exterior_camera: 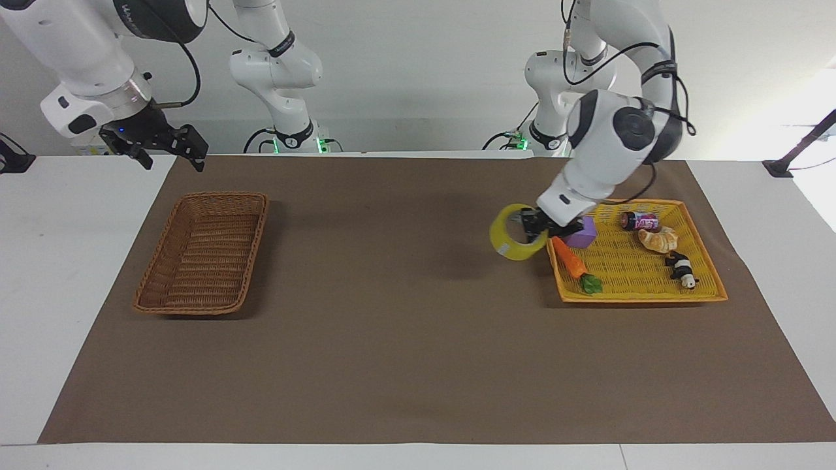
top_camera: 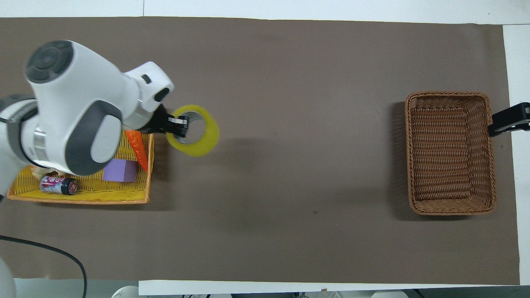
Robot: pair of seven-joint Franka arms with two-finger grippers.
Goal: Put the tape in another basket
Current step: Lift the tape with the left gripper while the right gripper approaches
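My left gripper is shut on the rim of the yellow tape roll and holds it in the air over the brown mat, just past the edge of the yellow plastic basket. The brown wicker basket stands empty at the right arm's end of the table. My right gripper waits raised beside that basket, at its outer long side.
The yellow plastic basket holds a carrot, a purple cube, a small can, a croissant and a small black-and-white figure. A brown mat covers the table between the baskets.
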